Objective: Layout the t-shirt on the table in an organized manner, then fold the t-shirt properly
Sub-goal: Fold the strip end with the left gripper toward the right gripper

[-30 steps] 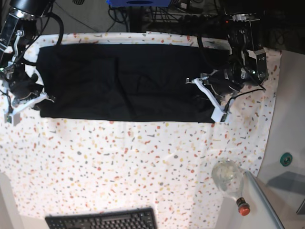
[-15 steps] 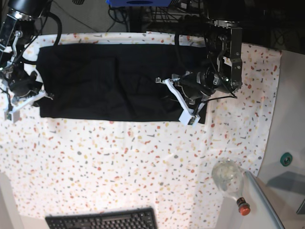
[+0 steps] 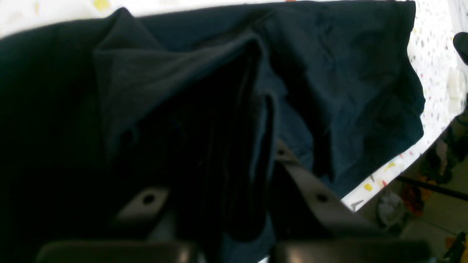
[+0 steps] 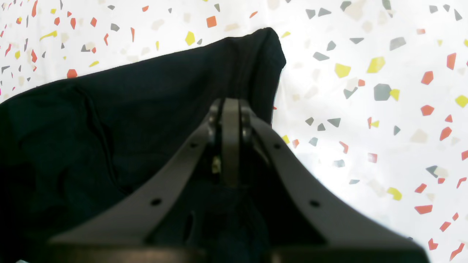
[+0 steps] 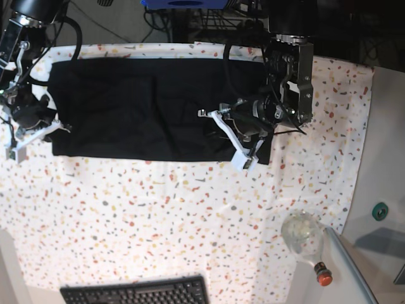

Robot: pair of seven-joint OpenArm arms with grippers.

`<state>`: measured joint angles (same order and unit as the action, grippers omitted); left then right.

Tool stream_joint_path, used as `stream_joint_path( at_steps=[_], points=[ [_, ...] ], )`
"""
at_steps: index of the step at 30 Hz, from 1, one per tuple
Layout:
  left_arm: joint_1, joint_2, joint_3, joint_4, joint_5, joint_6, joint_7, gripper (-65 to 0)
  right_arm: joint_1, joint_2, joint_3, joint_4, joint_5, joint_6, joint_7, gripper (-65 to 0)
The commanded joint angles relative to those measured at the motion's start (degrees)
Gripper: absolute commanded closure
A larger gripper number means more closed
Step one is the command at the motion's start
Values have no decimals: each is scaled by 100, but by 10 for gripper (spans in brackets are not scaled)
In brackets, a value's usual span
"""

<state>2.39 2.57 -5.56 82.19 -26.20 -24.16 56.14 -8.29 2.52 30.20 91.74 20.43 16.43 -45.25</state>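
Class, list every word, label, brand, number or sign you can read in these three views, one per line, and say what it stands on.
None can be read.
keyboard: key legends too small to read.
t-shirt: plain black, no print or label visible.
bottle: no readable label.
table: only coloured flecks, no text.

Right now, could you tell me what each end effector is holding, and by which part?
Both hold the t-shirt. The left end effector pinches one end's edge, lifted over the shirt. The right end effector clamps the opposite end's corner edge on the table.
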Motion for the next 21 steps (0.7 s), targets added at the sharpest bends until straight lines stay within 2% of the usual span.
stream_joint_path(
  at_steps=[1, 21],
  points=[
    [-85, 20, 7, 66, -128, -41, -80, 0, 69, 60, 0, 105, 54, 23, 90, 0],
    [-103, 20, 7, 110, -136, -41, -54, 0, 148, 51, 0, 96, 54, 23, 90, 0]
  ],
)
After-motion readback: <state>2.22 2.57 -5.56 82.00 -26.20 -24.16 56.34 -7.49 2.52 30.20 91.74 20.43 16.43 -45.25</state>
